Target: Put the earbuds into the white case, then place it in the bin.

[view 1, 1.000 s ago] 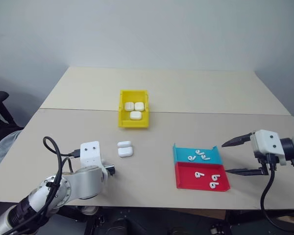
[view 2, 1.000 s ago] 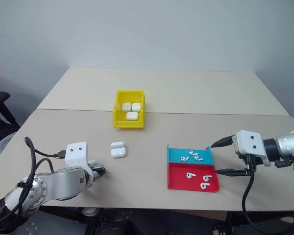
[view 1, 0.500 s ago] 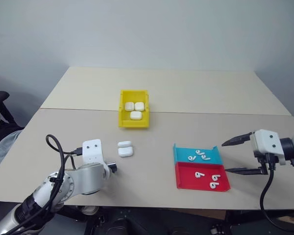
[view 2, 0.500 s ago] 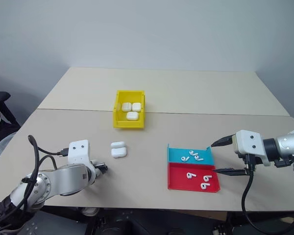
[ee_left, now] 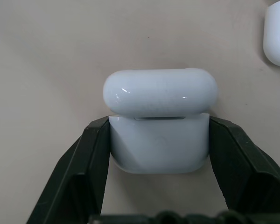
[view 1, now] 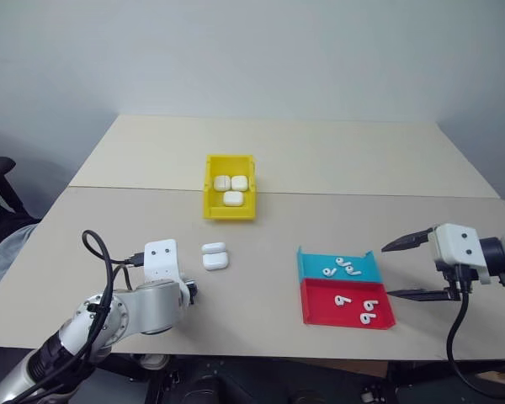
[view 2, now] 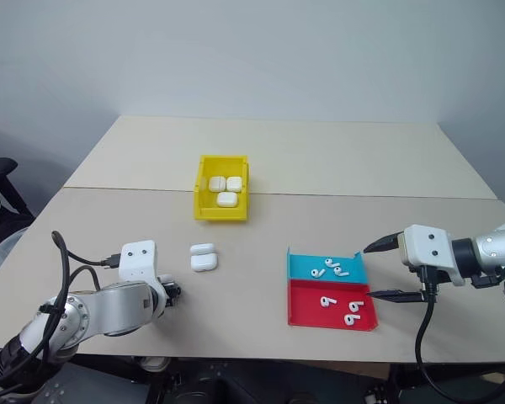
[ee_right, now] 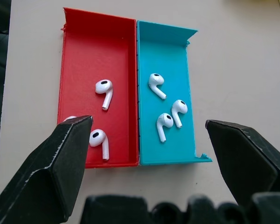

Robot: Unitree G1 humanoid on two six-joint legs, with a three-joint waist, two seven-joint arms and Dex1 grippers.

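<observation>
Left gripper [view 1: 190, 291] sits low over the near-left part of the table [view 1: 320, 160], and it is clamped; in the left wrist view its two black fingers [ee_left: 91, 154] press against both sides of the white case [ee_left: 158, 144], so that case is in its hold right at the table surface; the rounded lid part stands above the body with a thin dark seam between them; from the head camera the wrist hides the held case itself. Just beyond that hand lies another white case [view 1: 215, 256] on the bare tabletop, apart from the fingers; its edge also peeks into a corner of the left wrist view.

Over on the right, the right gripper [view 1: 387, 271] hangs beside the two shallow trays with its jaws spread wide and nothing between them; the blue tray [ee_right: 165, 51] and the red tray [ee_right: 93, 51] lie side by side, touching. The earbuds [ee_right: 165, 123] are loose in those trays; three in the blue one, and three in the red, one of them partly behind a finger.

The bin [view 1: 229, 210] stands further back, mid-table; three closed cases [view 1: 232, 187] lie inside it.
</observation>
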